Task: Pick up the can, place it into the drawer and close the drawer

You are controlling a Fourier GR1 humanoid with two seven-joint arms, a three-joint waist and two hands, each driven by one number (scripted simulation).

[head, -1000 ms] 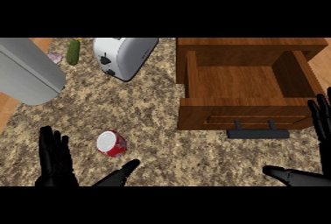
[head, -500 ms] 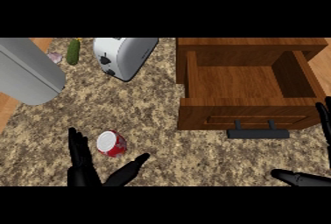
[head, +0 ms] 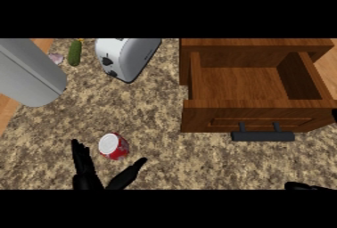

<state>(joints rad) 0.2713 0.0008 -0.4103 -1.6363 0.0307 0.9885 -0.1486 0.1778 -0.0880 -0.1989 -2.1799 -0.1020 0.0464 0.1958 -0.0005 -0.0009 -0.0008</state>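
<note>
the can (head: 113, 146) is on the surface (head: 164, 116) near the front edge, toward the left corner, and its pale top shows. the left hand (head: 87, 176) is open, with fingers (head: 81, 158) straight and thumb spread; the can is between them, not gripped. of the right hand (head: 306, 186) only a small part shows at the front right corner, so its state i cannot tell. the drawer (head: 253, 84) stands open near the back right corner.

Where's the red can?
In the head view the can sits on the counter at lower left, just above the left hand and left of the open drawer.
</note>
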